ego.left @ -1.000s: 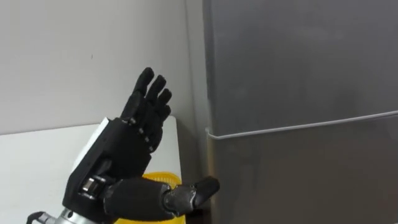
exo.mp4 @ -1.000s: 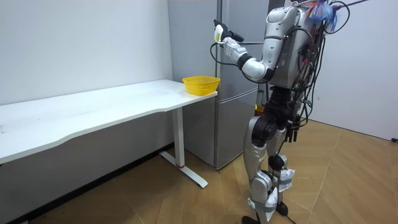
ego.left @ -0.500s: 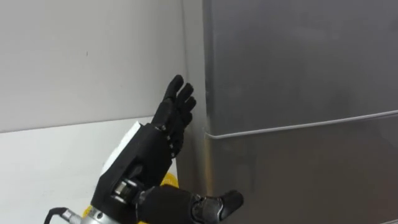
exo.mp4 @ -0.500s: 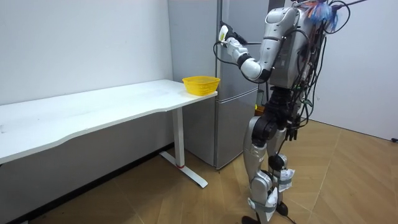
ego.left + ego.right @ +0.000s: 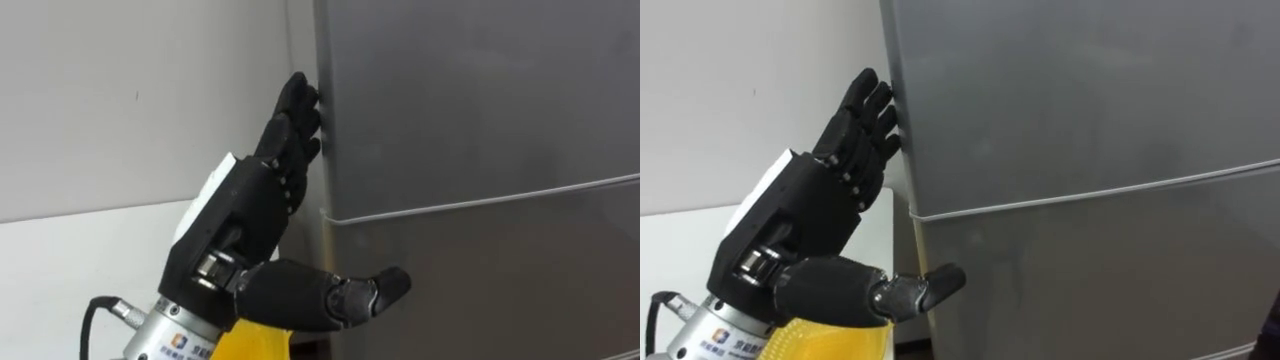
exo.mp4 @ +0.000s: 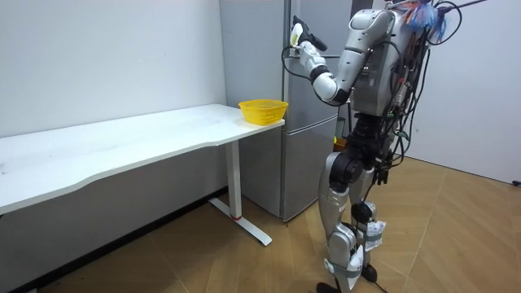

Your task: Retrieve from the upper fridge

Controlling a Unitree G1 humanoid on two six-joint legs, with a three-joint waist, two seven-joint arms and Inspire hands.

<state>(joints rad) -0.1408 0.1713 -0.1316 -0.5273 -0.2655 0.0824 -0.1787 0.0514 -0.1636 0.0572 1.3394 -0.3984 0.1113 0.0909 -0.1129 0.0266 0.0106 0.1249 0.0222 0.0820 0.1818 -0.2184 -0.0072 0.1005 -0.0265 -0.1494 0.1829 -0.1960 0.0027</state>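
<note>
Eye views: left hand (image 5: 250,215) released, straight fingertips (image 5: 303,100) at upper fridge door's (image 5: 480,90) left edge. Room view: yellow basket (image 6: 263,111) on worktop (image 6: 122,140) end.

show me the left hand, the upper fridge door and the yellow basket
left hand (image 5: 240,215), left eye view, middle of the hand
upper fridge door (image 5: 480,100), left eye view, bare door front
yellow basket (image 6: 262,115), room view, its side wall
</note>
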